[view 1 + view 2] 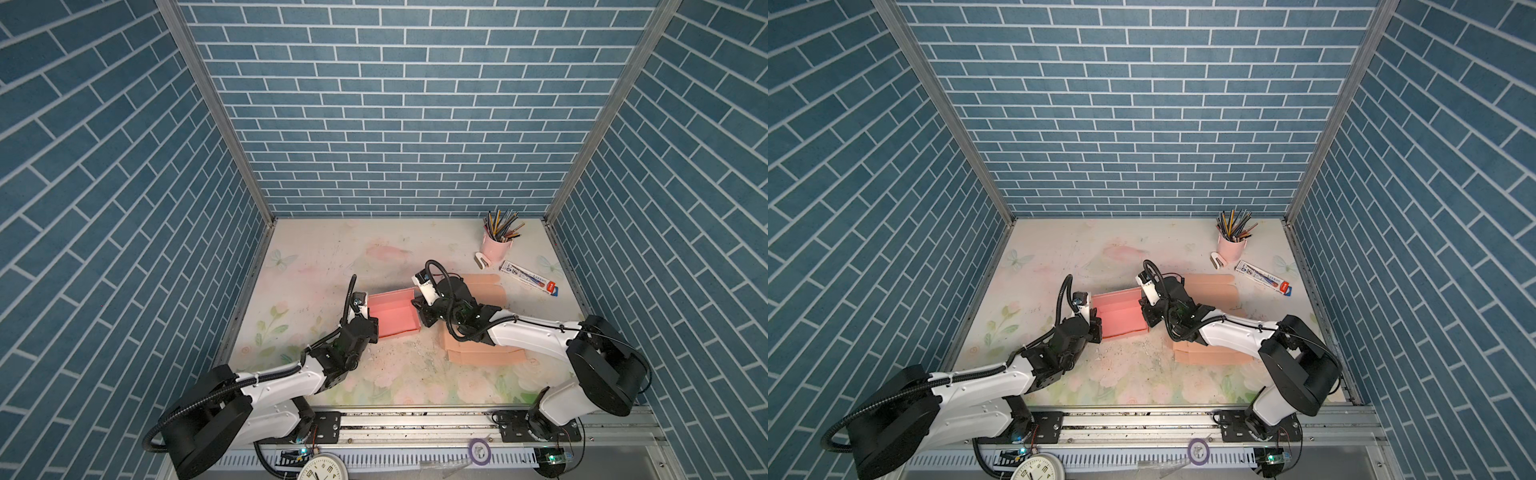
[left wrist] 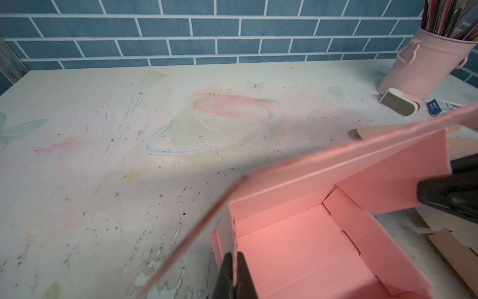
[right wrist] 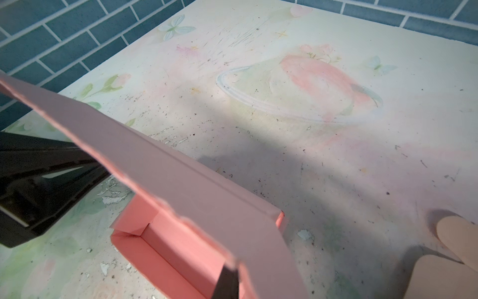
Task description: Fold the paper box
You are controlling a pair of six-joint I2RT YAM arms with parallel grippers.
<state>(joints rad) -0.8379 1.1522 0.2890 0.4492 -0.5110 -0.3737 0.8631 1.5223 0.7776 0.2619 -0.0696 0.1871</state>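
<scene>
Paper box (image 1: 392, 316) is sitting open-topped just below the middle of the frame in both top views, spanning left to right between the grippers. The left gripper (image 1: 372, 322) is pinching its left end wall and the right gripper (image 1: 417, 311) is clamping its right end. Pink side walls are standing upright, while the lid flap (image 2: 323, 165) is rising along the far edge, probably the next part to be folded down.
</scene>
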